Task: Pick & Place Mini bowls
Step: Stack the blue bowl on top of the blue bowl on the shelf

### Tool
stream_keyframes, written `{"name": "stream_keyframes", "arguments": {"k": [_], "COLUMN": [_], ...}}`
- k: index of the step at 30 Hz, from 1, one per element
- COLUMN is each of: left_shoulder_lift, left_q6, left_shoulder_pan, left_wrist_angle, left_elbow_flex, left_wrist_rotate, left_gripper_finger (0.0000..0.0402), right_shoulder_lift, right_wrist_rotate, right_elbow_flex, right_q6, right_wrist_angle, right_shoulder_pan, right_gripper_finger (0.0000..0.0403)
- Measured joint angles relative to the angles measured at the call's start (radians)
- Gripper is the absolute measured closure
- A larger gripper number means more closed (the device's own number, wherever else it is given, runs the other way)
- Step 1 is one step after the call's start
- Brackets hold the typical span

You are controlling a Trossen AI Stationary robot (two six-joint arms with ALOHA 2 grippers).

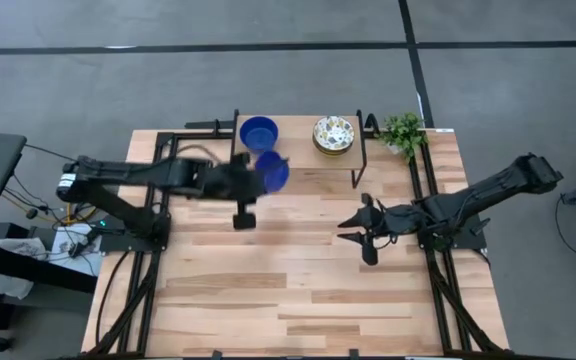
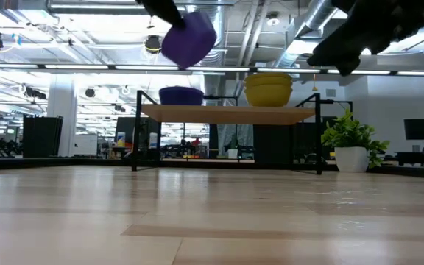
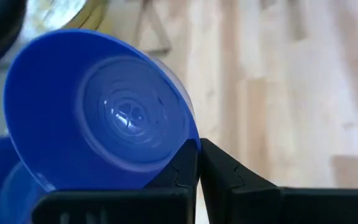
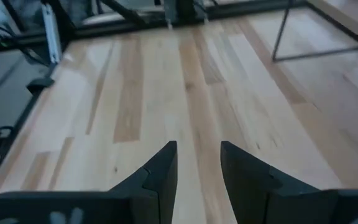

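Left end effector is pinched closed on the rim of a cobalt blue mini bowl, carried tilted in the air above the table, just in front of a raised wooden shelf at the far edge. In the left wrist view the two dark fingers meet tightly at the bowl's edge, and the bowl's glossy inside faces the camera. From table height the held bowl hangs higher than the shelf top.

On the shelf sit a second blue bowl, directly behind the held one, and a stack of cream floral bowls farther toward the right side; whether either holds more bowls nested inside cannot be told for the blue one. Thin black metal legs hold the shelf up. A small green plant in a white pot stands on the table beside the shelf's right end.

Right end effector hovers over bare boards near the table's right side, well apart from the shelf, its fingers parted by a modest gap with nothing between them.
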Motion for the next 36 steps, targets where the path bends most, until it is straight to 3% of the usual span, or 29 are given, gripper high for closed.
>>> {"name": "stream_keyframes", "arguments": {"k": [4, 8, 15, 24, 36], "left_shoulder_lift": [0.054, 0.111, 0.207, 0.216, 0.216], "left_q6": [0.02, 0.09, 0.211, 0.223, 0.219], "left_shoulder_pan": [0.137, 0.261, 0.397, 0.459, 0.459], "left_wrist_angle": [-0.132, -0.141, -0.14, -0.138, -0.137], "left_elbow_flex": [0.096, 0.149, 0.209, 0.216, 0.215], "left_wrist_rotate": [0.059, 0.084, 0.071, 0.07, 0.07], "left_gripper_finger": [0.0393, 0.0393, 0.0393, 0.0392, 0.0391], "right_shoulder_lift": [0.005, 0.022, 0.08, 0.17, 0.23], "right_wrist_rotate": [-0.001, -0.001, -0.001, -0.002, -0.005], "right_elbow_flex": [-0.086, -0.152, -0.178, -0.178, -0.178], "right_q6": [-0.024, -0.026, -0.027, -0.064, -0.06], "right_wrist_angle": [0.18, 0.34, 0.431, 0.504, 0.544], "right_shoulder_pan": [0.005, 0.004, 0.004, 0.004, 0.004], "right_gripper_finger": [0.0291, 0.0291, 0.0291, 0.0291, 0.0291]}}
